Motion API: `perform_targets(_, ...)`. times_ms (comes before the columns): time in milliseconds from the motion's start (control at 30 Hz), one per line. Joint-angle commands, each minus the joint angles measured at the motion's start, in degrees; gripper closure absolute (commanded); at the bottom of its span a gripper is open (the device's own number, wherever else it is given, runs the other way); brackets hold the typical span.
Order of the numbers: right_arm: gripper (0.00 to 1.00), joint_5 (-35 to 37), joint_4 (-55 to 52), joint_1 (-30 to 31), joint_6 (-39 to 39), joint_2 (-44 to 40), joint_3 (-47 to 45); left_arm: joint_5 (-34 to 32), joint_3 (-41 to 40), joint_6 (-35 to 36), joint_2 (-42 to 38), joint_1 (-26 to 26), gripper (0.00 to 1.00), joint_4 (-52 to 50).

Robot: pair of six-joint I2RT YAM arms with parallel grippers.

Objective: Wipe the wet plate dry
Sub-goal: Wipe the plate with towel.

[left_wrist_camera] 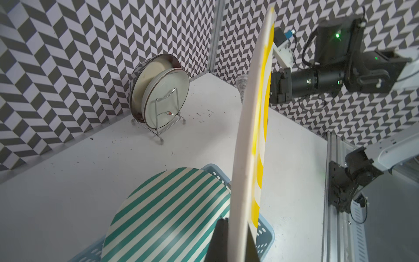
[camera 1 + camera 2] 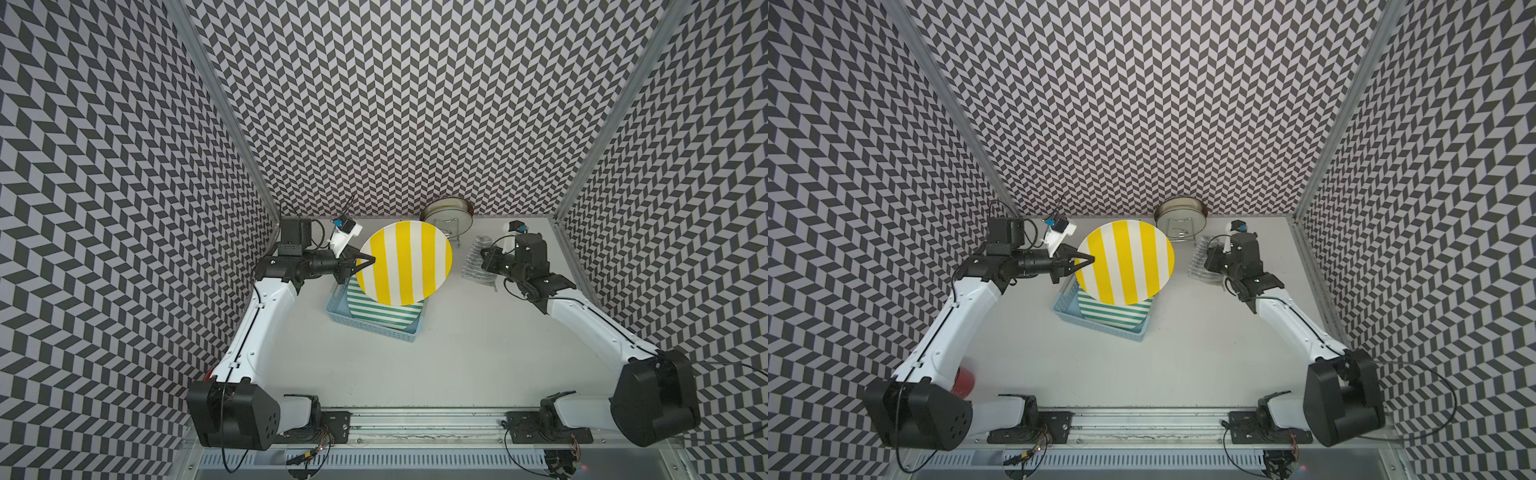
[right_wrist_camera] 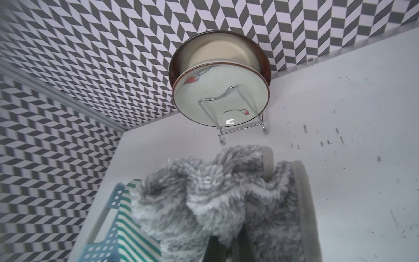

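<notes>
— Left gripper [image 2: 371, 261] pinches the yellow-striped plate [image 2: 405, 262] tight at its 9 o'clock rim, over the blue basket [image 2: 370, 325] holding a green-striped plate [image 2: 382, 311].
— Right gripper [image 2: 484, 255] clamps grey cloth [image 2: 473, 259] at 3 o'clock. Wetness, can't tell.

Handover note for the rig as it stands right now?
Left gripper: shut on the rim of the yellow striped plate, held tilted above the blue basket, where a green striped plate lies.
Right gripper: shut on the grey cloth, beside the held plate, not touching it.
Done: plate and cloth both gripped.
To do: bring cloth to plate and wipe. Wetness can't be judged here.
</notes>
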Motion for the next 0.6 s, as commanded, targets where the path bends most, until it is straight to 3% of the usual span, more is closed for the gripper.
perform_targets(0,1.0,-14.46,6.43,-1.96,1.75,-1.85,-0.38,0.56,4.04,17.12,-1.91,-1.01,1.0,-13.71)
perform_targets(167,1.0,-28.11,12.39,-2.5,4.27,0.06,1.58,-1.4,7.13,23.53,-2.48,-3.42,1.0,-21.19)
perform_targets(333,1.0,-44.76,28.29,-0.77,14.57,4.55,1.51,-1.06,8.31,25.52,-3.19,-7.41,1.0,-24.07)
perform_targets(567,1.0,-46.03,20.91,9.7,3.43,7.78,9.22,0.34,5.83,24.01,-3.06,-15.89,1.0,-24.2)
